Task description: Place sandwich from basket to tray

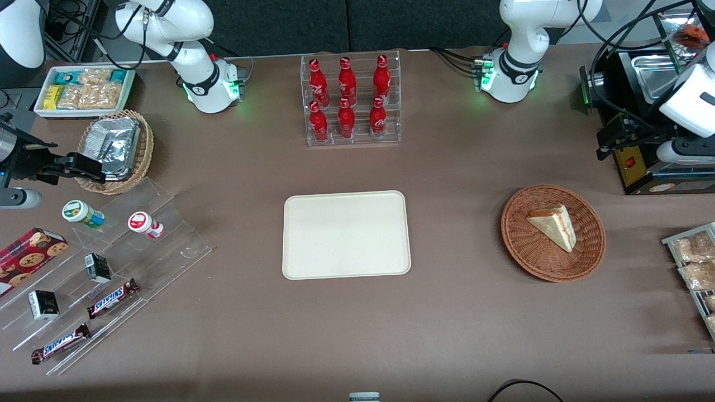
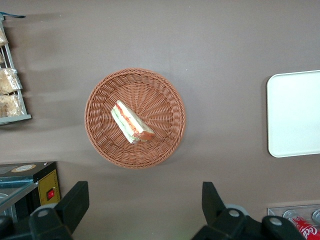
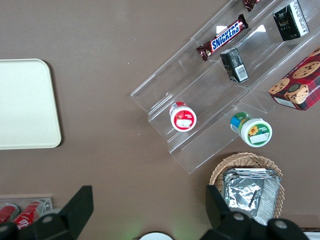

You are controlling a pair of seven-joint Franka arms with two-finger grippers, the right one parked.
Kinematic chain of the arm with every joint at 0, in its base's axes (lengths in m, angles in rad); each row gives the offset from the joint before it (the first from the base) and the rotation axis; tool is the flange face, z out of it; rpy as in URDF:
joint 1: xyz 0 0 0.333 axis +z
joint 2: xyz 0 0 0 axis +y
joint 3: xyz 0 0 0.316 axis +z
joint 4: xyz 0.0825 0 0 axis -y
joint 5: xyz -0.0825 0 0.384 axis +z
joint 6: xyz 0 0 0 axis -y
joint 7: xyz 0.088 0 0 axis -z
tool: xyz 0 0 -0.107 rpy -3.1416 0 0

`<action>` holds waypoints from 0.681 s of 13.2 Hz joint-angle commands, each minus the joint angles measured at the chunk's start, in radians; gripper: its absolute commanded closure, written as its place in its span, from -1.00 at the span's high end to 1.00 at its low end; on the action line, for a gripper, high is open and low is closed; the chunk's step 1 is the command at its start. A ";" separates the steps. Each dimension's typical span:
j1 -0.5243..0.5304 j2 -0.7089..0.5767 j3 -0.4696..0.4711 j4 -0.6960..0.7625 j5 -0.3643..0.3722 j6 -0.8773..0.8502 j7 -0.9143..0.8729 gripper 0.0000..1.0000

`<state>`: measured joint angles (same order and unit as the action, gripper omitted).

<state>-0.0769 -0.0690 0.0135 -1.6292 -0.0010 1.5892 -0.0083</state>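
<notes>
The sandwich (image 1: 553, 226) (image 2: 131, 122), a pale bread wedge with red and green filling along its edge, lies in the reddish-brown wicker basket (image 1: 514, 234) (image 2: 165, 95). The cream tray (image 1: 346, 234) (image 2: 295, 112) (image 3: 25, 105) lies flat mid-table with nothing on it, beside the basket toward the parked arm's end. My left gripper (image 1: 606, 142) (image 2: 144, 192) hangs high above the table, farther from the front camera than the basket and apart from it. It is open, its black fingers (image 2: 75, 200) spread wide with only bare table between them.
A clear rack of red bottles (image 1: 351, 100) stands farther from the camera than the tray. A black appliance (image 1: 637, 167) and a wire rack of snack packets (image 1: 692, 262) sit at the working arm's end. A tan foil-filled basket (image 1: 114, 151) and an acrylic stand (image 1: 139, 251) lie toward the parked arm's end.
</notes>
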 commanded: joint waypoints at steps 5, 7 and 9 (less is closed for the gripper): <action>-0.001 0.026 0.003 0.015 0.013 -0.034 -0.109 1.00; 0.003 0.072 0.006 0.012 0.021 -0.032 -0.336 1.00; 0.015 0.112 0.010 -0.021 0.027 -0.009 -0.479 1.00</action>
<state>-0.0706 -0.0069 0.0222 -1.6431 0.0120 1.5727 -0.3694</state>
